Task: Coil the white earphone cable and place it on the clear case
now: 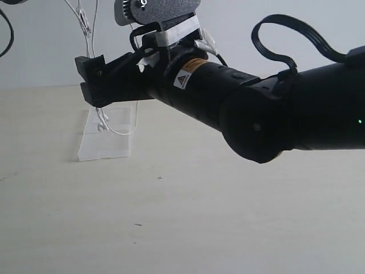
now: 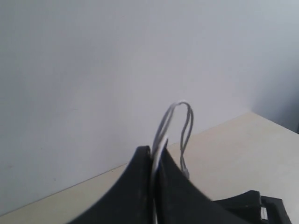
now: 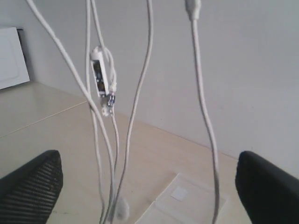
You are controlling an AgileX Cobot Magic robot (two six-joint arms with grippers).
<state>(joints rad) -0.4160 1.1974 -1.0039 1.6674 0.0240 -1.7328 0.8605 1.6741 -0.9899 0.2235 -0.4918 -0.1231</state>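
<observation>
- Your right gripper has its jaws wide apart and holds nothing. Strands of the white earphone cable hang between its two fingers; you cannot tell whether any strand touches them.
- Your left gripper has its jaws pressed together on the cable, with a loop of it standing out past the fingertips.
- The cable hangs from above in several strands on the left of the scene, its inline remote up in the air.
- Its lower end reaches down to the clear case, which sits on the table left of centre. Whether they touch is unclear.
</observation>
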